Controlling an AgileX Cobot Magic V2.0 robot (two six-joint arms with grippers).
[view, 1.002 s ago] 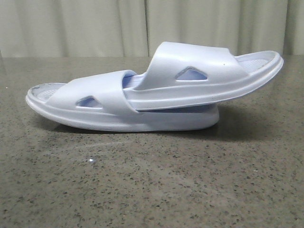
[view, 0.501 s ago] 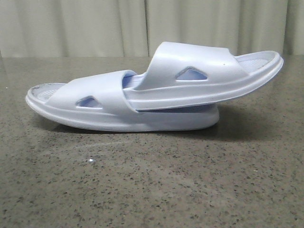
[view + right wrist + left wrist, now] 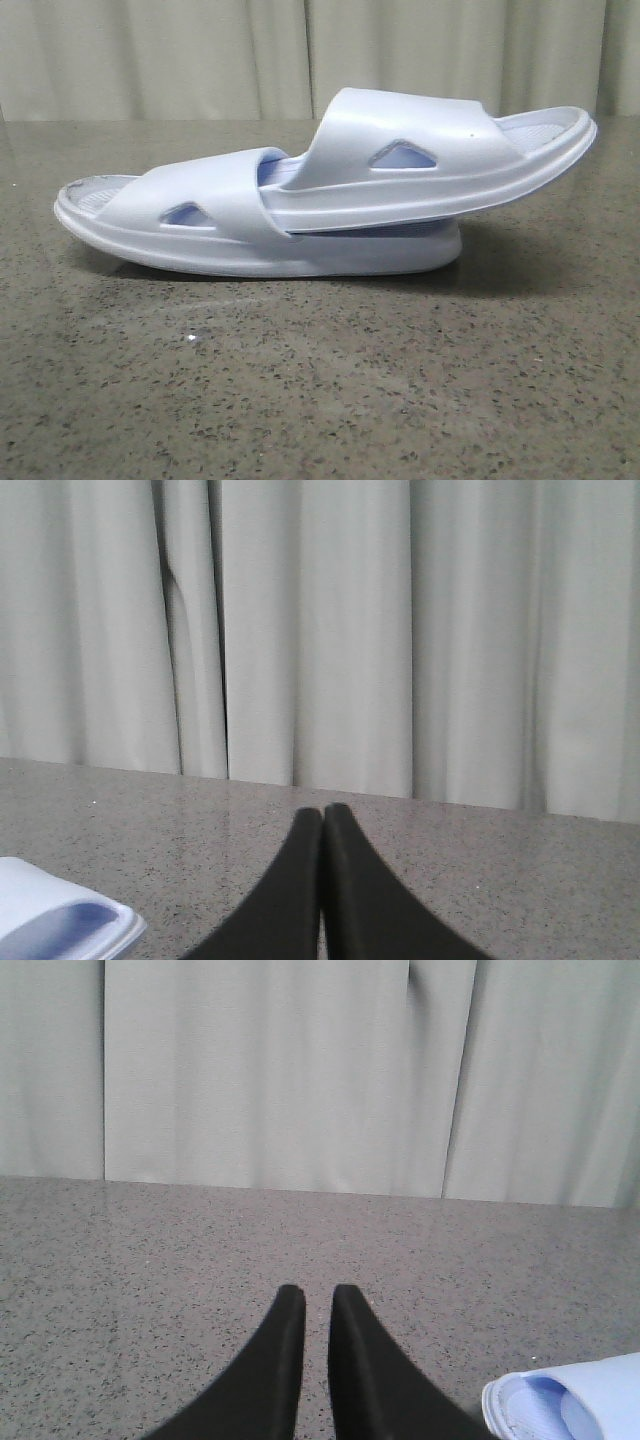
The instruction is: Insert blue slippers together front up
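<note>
Two pale blue slippers lie nested in the middle of the table in the front view. The lower slipper [image 3: 215, 205] rests flat on its sole. The upper slipper [image 3: 420, 150] has one end pushed under the lower one's strap, and its other end tilts up to the right. My left gripper [image 3: 318, 1295] is empty, its fingers almost together with a thin gap, above bare table beside a slipper end [image 3: 585, 1400]. My right gripper [image 3: 322, 812] is shut and empty, with a slipper end [image 3: 55, 915] off to its side. Neither gripper shows in the front view.
The speckled grey stone table [image 3: 320, 380] runs back to a pale pleated curtain [image 3: 200, 60]. A small white fleck [image 3: 190, 339] lies on the table in front of the slippers.
</note>
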